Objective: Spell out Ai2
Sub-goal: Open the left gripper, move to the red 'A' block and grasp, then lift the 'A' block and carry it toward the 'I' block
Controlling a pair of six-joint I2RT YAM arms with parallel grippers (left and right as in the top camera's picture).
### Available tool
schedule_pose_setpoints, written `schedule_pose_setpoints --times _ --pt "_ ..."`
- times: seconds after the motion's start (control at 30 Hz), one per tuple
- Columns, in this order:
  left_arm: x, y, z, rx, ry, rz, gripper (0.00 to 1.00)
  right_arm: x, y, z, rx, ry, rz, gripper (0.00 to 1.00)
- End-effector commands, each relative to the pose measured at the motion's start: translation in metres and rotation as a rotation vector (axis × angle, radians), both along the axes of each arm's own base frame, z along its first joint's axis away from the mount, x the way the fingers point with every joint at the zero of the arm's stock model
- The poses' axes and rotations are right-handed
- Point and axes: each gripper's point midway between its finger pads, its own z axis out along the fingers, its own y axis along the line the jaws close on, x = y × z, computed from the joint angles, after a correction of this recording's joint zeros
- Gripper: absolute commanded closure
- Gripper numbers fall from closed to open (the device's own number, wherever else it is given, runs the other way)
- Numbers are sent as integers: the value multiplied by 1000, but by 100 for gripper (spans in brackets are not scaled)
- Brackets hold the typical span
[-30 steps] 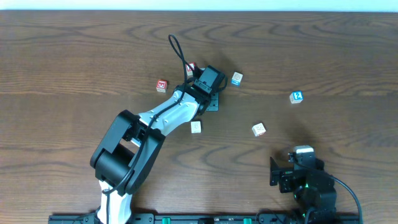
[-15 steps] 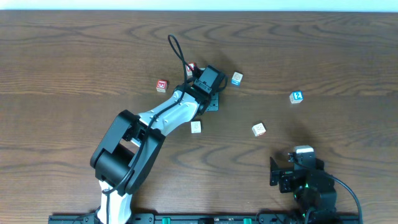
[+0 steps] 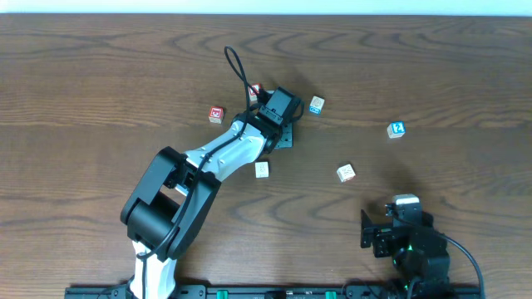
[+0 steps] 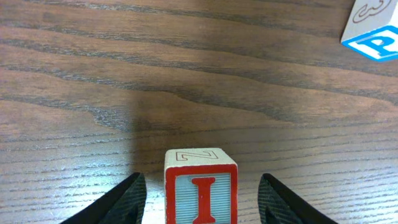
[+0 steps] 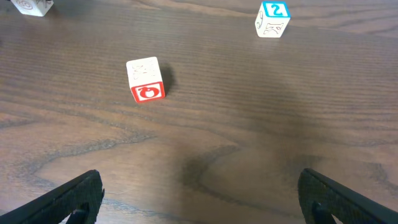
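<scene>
In the left wrist view, a wooden block with a red letter I [image 4: 201,190] stands on the table between the fingers of my left gripper [image 4: 201,199]. The jaws are open, with a gap on each side of the block. In the overhead view the left gripper [image 3: 278,108] covers this block. A blue "2" block [image 3: 396,129] lies to the right and also shows in the right wrist view [image 5: 273,18]. My right gripper [image 5: 199,199] is open and empty near the front edge [image 3: 406,228]. No A block can be made out.
A blue P block [image 4: 373,31] lies ahead and right of the left gripper [image 3: 317,105]. A red block [image 3: 216,114], a partly hidden block [image 3: 255,90], a white block [image 3: 262,169] and a red-pictured block [image 5: 145,79] are scattered around.
</scene>
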Motion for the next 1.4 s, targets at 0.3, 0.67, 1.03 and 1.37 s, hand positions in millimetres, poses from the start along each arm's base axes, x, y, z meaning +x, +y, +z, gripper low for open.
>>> schedule_pose_setpoints --times 0.3,0.67,1.03,1.37 --pt "28 -4 54 86 -116 -88 40 -1 -1 -4 14 8 -12 1" --pt "82 32 117 238 -331 -12 38 -1 -1 -4 14 8 -12 1" --pt "122 54 100 -35 -282 168 52 -1 -1 -4 14 8 -12 1" --pt "133 37 46 -29 -180 137 56 -1 -1 -4 14 8 -12 1"
